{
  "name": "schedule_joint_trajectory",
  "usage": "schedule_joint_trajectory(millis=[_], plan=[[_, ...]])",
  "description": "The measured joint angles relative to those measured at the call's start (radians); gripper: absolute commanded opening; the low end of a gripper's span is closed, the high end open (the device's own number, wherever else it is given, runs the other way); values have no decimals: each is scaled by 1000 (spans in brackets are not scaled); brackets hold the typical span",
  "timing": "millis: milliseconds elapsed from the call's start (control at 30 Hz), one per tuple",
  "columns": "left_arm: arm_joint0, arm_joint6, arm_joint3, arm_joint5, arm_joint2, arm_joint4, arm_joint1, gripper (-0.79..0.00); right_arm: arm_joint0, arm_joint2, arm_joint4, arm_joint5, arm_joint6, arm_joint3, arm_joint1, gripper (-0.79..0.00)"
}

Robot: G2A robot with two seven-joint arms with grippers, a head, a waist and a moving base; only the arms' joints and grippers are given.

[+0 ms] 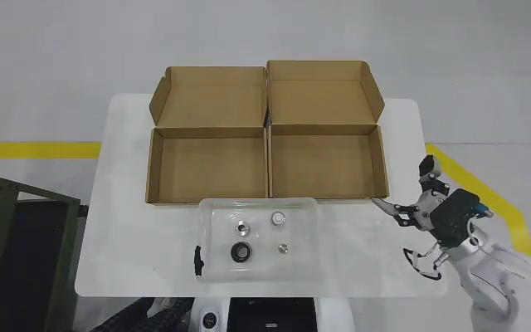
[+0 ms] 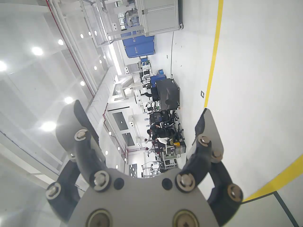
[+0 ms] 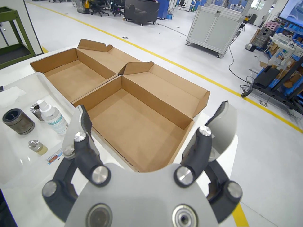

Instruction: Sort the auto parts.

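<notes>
The clear plastic tray (image 1: 303, 264) sits at the near edge of the white table (image 1: 124, 207). It is just in front of two open boxes. The left brown cardboard box (image 1: 207, 166) and the right brown cardboard box (image 1: 319, 166) touch side by side, and their lids are folded back. There is bare table on both sides of the boxes and the tray.

Four parts stand in the tray, a little apart from each other. They are a dark metal ring-shaped tube (image 1: 241, 251), a small shiny metal cylinder (image 1: 242, 227), a small white bottle (image 1: 279, 218) and a little silver metal plug (image 1: 284, 247). A black thing (image 1: 197, 261) lies at the tray's left edge, too small to tell what it is.

The right gripper (image 1: 392, 226) hangs over the right side of the table, near the right box's front corner. Its fingers are spread wide and hold nothing. The left gripper (image 2: 142, 114) is spread wide too and has nothing in it. It points out at the room.

The grey floor (image 1: 66, 50) has a yellow line (image 1: 50, 149) on it.
</notes>
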Motion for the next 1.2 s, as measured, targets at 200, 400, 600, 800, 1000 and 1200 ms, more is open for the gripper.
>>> schedule_joint_trajectory(millis=[200, 400, 600, 800, 1000, 1200], plan=[[0, 0, 0, 0, 0, 0, 0, 0, 45, -68, -43, -48, 82, -30, 8, 0], [0, 0, 0, 0, 0, 0, 0, 0, 94, -142, -74, -83, 140, -32, 14, 0], [0, 0, 0, 0, 0, 0, 0, 0, 149, -225, -69, -140, 204, -16, 20, 0], [0, 0, 0, 0, 0, 0, 0, 0, 199, -311, -37, -198, 290, -7, 25, 0], [0, 0, 0, 0, 0, 0, 0, 0, 251, -422, -31, -221, 390, 8, 27, 0], [0, 0, 0, 0, 0, 0, 0, 0, 302, -513, -27, -225, 449, 34, 28, 0]])
